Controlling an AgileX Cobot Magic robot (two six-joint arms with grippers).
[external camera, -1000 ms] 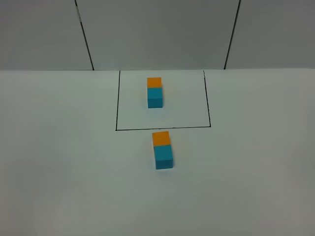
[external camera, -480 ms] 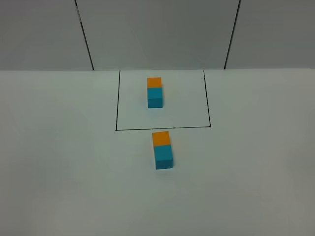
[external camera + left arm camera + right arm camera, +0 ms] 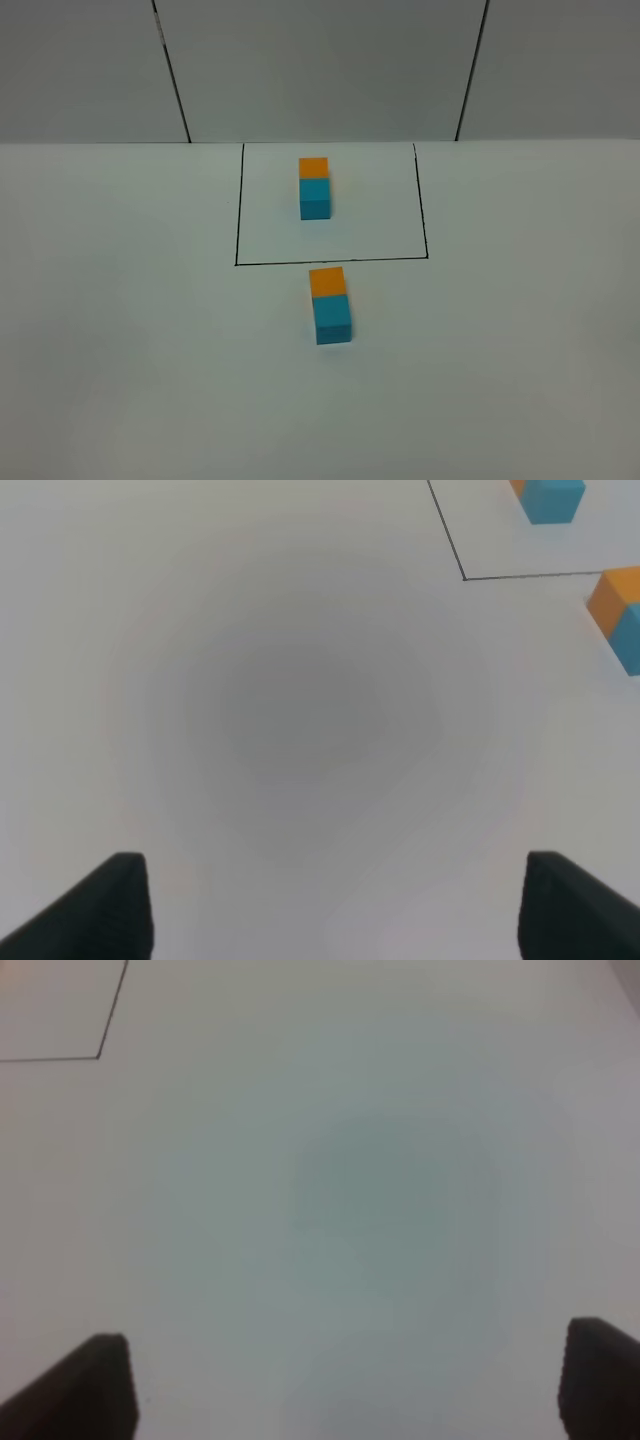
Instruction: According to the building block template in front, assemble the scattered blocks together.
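Note:
The building block template (image 3: 314, 187), an orange cube joined to a teal-blue cube, stands inside the black-outlined square (image 3: 237, 230). Just in front of the square the orange block (image 3: 327, 281) and the teal-blue block (image 3: 333, 319) sit touching face to face, orange at the back. No arm shows in the exterior high view. In the left wrist view my left gripper (image 3: 335, 905) is open and empty over bare table, with the orange block (image 3: 614, 598) and the template's teal-blue end (image 3: 550, 499) at the picture's edge. My right gripper (image 3: 350, 1385) is open and empty over bare table.
The white table (image 3: 120, 330) ends at a grey panelled back wall (image 3: 320, 70) with dark seams. A corner of the square's black line (image 3: 100, 1055) shows in the right wrist view.

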